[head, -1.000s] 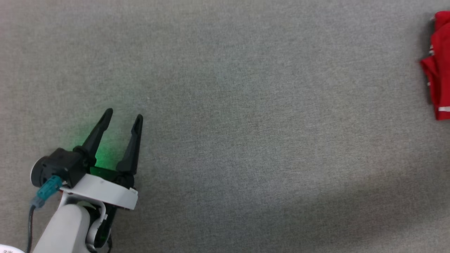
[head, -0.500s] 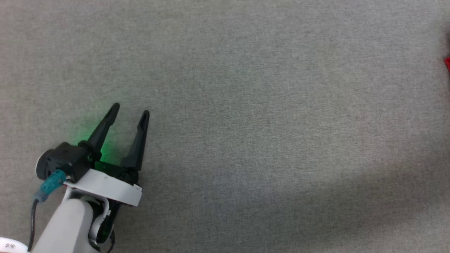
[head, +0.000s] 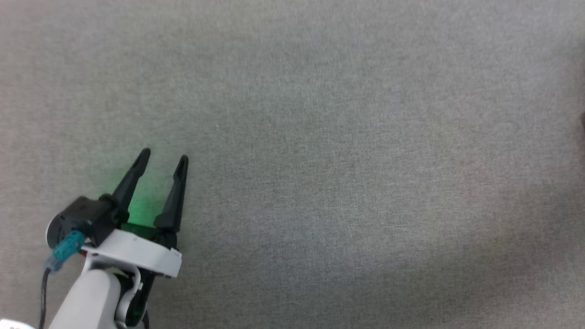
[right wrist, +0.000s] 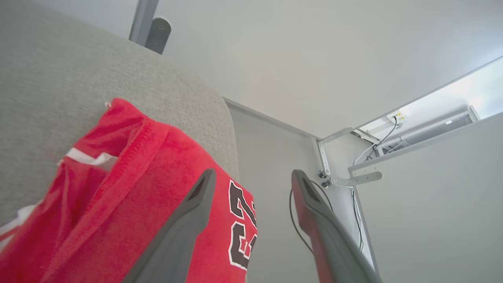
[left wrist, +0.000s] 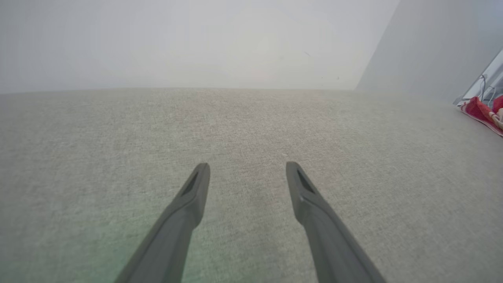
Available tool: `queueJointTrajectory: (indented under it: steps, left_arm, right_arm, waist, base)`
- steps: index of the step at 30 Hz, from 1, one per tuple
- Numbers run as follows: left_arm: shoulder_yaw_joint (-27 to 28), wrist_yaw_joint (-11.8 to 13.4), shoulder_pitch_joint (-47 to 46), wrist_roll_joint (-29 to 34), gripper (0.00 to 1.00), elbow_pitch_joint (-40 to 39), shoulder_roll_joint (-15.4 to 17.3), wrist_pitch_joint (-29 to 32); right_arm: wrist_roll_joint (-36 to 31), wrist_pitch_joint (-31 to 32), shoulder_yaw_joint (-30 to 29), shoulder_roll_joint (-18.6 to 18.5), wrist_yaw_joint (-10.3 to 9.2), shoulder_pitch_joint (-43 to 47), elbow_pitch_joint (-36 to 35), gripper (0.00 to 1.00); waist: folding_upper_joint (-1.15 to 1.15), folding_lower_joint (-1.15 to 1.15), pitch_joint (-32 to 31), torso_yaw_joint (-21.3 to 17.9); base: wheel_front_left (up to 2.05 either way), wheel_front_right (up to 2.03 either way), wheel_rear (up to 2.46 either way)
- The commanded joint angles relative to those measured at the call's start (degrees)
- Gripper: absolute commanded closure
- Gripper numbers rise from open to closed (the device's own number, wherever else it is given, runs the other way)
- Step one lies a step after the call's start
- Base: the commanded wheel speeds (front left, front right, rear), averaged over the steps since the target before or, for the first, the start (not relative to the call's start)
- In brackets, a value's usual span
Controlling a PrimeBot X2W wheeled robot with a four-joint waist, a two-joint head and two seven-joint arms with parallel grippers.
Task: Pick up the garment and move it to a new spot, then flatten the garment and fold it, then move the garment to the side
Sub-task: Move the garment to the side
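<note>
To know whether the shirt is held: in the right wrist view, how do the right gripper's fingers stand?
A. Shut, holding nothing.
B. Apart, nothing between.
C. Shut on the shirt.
B: the right gripper has its fingers apart, wall showing between; the garment lies on the grey surface.

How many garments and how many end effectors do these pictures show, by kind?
Red jersey-style garment with white trim and black lettering: 1
Dark two-fingered end effectors: 2 (left end effector, right end effector)
Total: 3
</note>
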Motion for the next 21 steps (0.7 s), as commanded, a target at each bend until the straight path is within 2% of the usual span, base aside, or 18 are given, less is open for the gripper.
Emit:
queueJointTrajectory:
  steps: [1,12,18,21]
  left_arm:
    - [0.27,0.31,0.85,-0.43,0.0,0.13,-0.21,-0.27]
    - [2.35,0.78,7.22,-1.0,0.0,1.18,-0.75,-0.51]
    - [3.24,1.13,11.7,-1.35,0.0,1.57,-0.15,-0.51]
    - [4.09,1.72,13.93,-1.56,0.0,1.04,0.0,-0.52]
  right_arm:
    - [-0.19,-0.92,-0.4,0.78,-0.09,-0.18,0.19,0.0]
    - [2.68,-7.78,-2.56,8.32,-0.08,6.04,-1.23,0.0]
    - [3.84,-8.94,-3.74,11.8,-0.08,12.54,-6.16,0.0]
    - [4.13,-9.02,-5.9,13.01,-0.08,16.71,-11.82,0.0]
  waist:
    - [0.0,0.0,-2.13,0.55]
    - [0.0,0.0,-13.18,2.96]
    - [0.0,0.0,-19.62,4.36]
    - [0.0,0.0,-22.0,4.8]
  base:
    - [0.0,0.0,0.0]
    - [0.0,0.0,0.0]
    - [0.0,0.0,0.0]
    - [0.0,0.0,0.0]
